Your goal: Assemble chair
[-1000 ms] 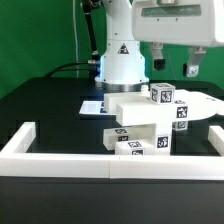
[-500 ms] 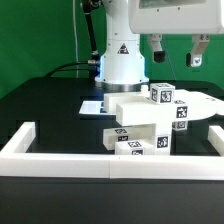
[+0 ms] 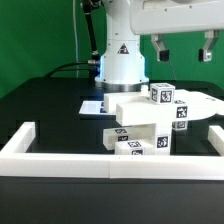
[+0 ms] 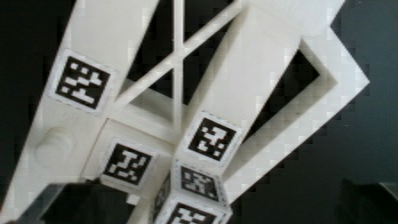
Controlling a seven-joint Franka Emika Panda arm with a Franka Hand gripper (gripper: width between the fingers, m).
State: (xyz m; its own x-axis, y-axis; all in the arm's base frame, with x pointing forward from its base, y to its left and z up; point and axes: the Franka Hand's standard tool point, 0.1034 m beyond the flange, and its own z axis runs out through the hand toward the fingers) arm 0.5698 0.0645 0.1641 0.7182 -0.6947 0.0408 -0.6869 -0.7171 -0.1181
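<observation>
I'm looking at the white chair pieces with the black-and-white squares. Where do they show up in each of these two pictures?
Exterior view: the chair parts sit stacked in the middle of the black table, behind the low white border wall, below the open hand.
Wrist view: the chair parts fill nearly the whole picture, seen close from above; the cross-braced frame shows.
Shared landmark: the square tags on the parts.

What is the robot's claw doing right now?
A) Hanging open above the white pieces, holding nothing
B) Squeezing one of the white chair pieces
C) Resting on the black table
A: the claw hangs open above the chair parts, its fingers spread with nothing between them.
</observation>
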